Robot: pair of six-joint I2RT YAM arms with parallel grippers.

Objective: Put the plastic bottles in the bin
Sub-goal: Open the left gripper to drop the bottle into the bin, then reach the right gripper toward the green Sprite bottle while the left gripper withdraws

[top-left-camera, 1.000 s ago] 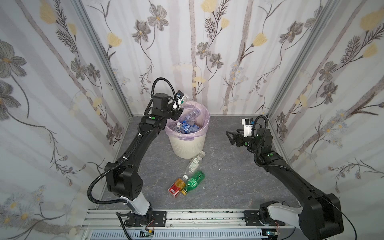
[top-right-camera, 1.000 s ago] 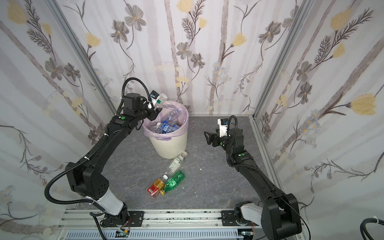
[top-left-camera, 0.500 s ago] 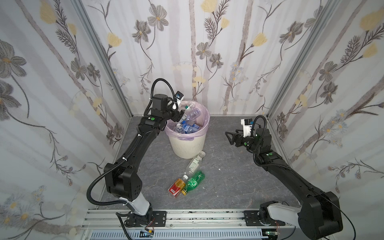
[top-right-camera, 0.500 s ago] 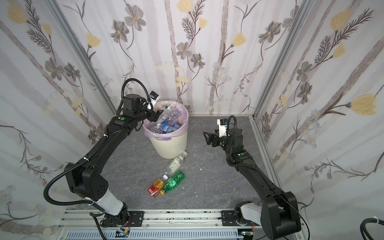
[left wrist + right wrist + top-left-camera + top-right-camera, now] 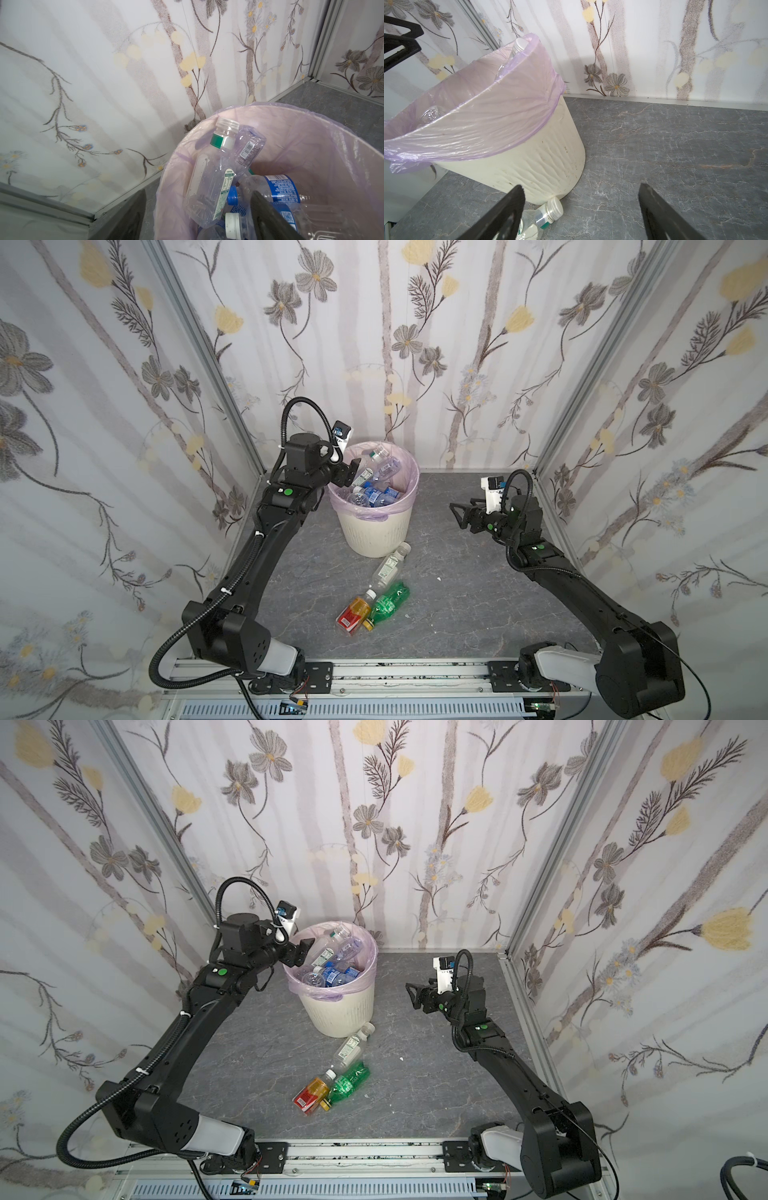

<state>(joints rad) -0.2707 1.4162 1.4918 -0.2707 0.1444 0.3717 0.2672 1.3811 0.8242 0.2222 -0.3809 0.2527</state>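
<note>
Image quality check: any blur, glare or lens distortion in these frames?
Both top views: even soft light, sharp; wide lens makes the corner posts lean outward. Left wrist view: bin and clear bottle sharp, no glare. Right wrist view: mild sheen on the pink bag; right tool fingers soft-edged up close.

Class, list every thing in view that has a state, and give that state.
bin: upright, lined, part full
clear bottle: lying on floor, cap by bin's base
amber bottle: lying on floor
green bottle: lying beside amber bottle
left tool: open, at bin's rim
right tool: open, empty
</note>
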